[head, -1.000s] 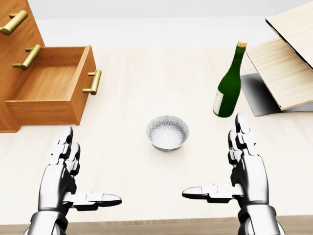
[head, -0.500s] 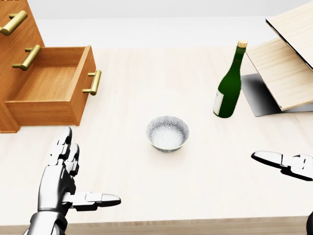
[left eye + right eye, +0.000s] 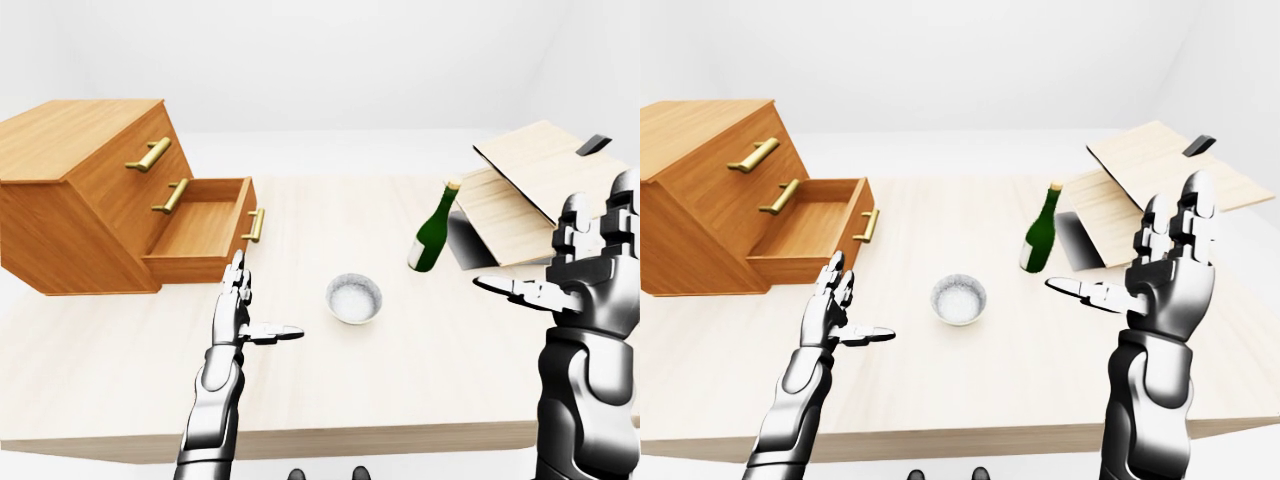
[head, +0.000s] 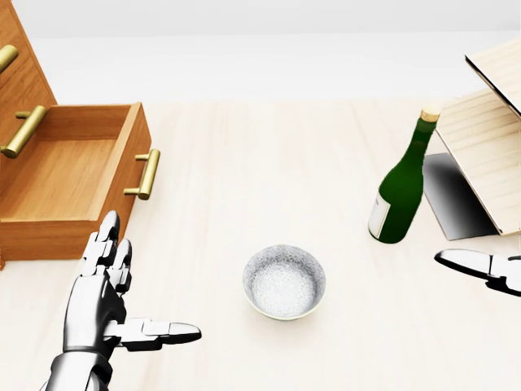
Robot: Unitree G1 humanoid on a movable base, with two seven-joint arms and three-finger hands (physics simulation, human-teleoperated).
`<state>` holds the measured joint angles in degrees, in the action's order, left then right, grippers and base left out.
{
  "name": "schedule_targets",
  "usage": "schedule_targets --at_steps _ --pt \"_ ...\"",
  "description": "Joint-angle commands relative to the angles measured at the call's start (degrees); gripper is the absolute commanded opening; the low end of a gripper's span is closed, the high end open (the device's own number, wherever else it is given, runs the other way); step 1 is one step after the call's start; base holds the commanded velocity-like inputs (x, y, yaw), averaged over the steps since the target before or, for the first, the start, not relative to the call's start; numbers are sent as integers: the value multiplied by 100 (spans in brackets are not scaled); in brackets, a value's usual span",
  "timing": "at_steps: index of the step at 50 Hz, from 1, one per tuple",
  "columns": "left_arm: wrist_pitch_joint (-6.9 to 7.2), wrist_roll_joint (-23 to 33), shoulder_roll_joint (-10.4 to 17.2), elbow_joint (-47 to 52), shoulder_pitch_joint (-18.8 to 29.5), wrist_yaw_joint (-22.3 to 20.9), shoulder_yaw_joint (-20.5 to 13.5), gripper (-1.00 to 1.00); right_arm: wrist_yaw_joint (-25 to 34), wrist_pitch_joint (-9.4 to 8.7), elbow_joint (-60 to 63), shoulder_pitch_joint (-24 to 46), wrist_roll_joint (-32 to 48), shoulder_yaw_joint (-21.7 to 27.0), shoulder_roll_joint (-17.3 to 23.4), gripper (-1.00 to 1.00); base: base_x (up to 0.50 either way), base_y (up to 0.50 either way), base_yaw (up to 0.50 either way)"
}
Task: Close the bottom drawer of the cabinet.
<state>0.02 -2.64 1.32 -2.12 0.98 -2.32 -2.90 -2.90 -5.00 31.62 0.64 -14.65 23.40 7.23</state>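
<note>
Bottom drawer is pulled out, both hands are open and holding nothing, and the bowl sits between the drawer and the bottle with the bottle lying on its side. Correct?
Not quite: the bottle stands upright, as the head view shows. The rest holds: the bottom drawer is pulled out, the left hand and right hand are open and hold nothing, and the bowl sits between drawer and bottle.

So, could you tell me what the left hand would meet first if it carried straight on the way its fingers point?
Most likely the open bottom drawer: the left hand points up the head view at its near side wall, though depth is hard to judge.
</note>
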Motion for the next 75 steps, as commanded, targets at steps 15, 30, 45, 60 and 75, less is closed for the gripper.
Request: schedule_targets --at_steps 15,30,45,60,75 --pt "-47 21 7 -76 31 22 -3 100 50 0 87 2 -96 61 10 100 39 0 0" --pt "-321 16 181 -1137 730 155 -205 100 68 0 58 -52 -223 53 -30 100 18 0 0" --pt "-502 -28 742 -4575 2736 617 -444 100 91 0 167 -74 -269 56 -34 100 0 0 0" --pt "-502 111 914 -6237 3481 813 -412 100 136 0 155 -83 -281 49 -44 100 0 0 0" --pt "-502 -59 1134 -6624 3716 993 -600 100 166 0 100 -76 -257 8 -47 100 0 0 0"
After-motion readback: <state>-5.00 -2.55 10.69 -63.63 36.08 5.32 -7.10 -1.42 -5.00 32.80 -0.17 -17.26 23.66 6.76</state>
